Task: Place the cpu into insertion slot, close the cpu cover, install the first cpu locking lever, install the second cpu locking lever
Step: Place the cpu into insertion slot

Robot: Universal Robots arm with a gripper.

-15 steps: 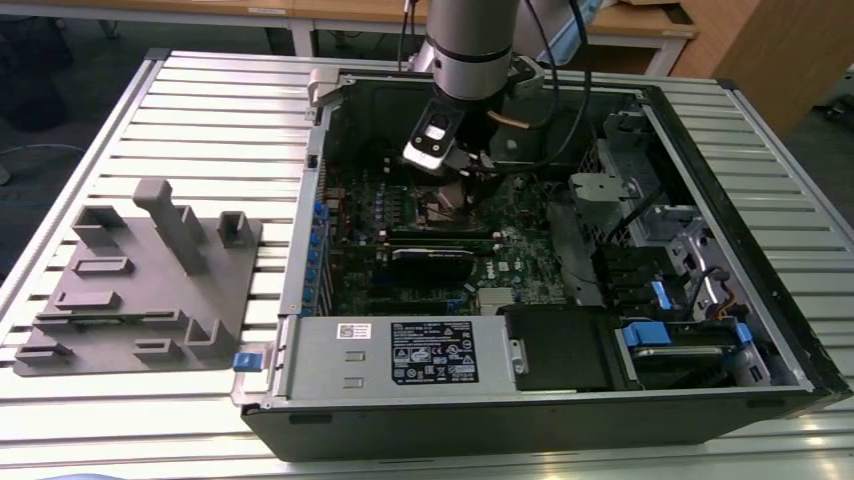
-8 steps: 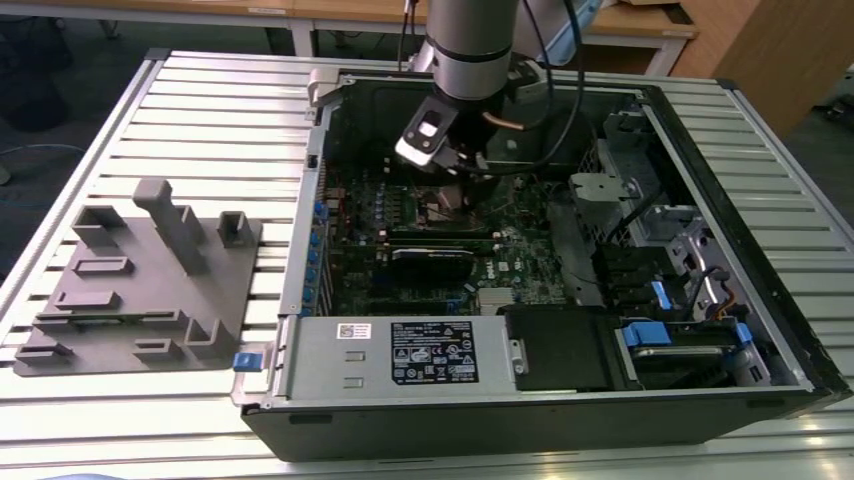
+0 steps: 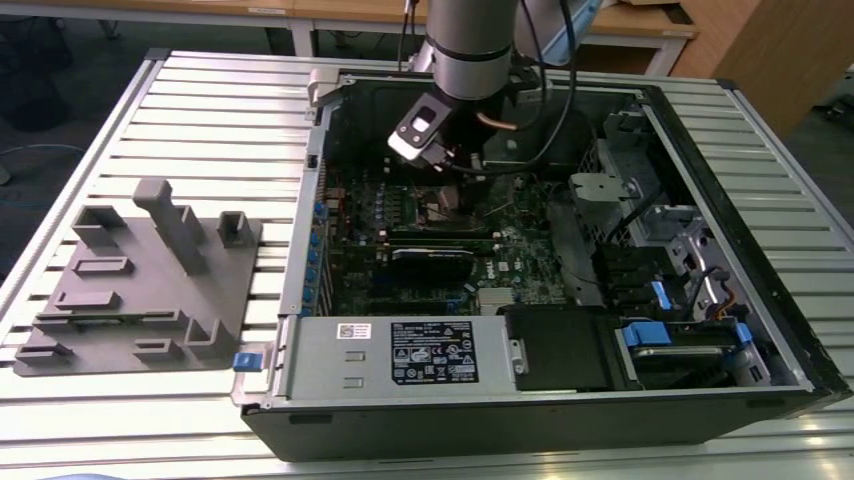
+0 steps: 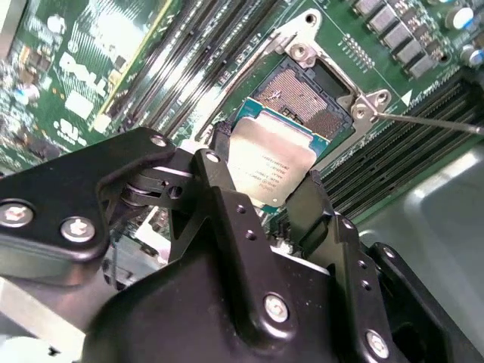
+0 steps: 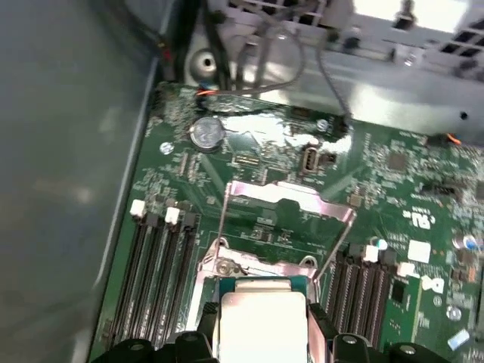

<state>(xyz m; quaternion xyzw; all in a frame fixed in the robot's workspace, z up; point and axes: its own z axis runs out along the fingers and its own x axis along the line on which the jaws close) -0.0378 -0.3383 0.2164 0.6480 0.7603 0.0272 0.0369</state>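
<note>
- You have the cpu (image 4: 266,155) pinched in the claw (image 4: 265,189). Its black fingers (image 4: 219,178) are pressed against two opposite edges of the chip.
- The chip lies flat, silvery top up toward the wrist cameras. It hangs low over the insertion slot (image 4: 302,94) but off to one side, so much of the dark pin field is bare. I cannot tell whether it touches the socket yet.
- It is near enough square to have no real long axis. In the second wrist view its edges look roughly parallel to the socket's metal border, though a slight twist cannot be ruled out.
- The main risk, as I judge it, is seating it while offset or tilted. One corner would land first and could bend pins, or the chip could rest on the border instead of dropping in.
- Letting go too high could make it slide or skew.
- The cpu cover (image 5: 291,198) stands raised on the side of the slot away from the claw, with a thin locking lever (image 5: 223,227) swung up at either side. The fingers could snag a lever or knock the cover down onto the chip.
- Around this lie the green motherboard (image 3: 521,250) and the open computer case (image 3: 747,200). The case sits on the slatted surface (image 3: 200,110), and a grey fixture block (image 3: 147,270) stands at the exterior view's left.
</note>
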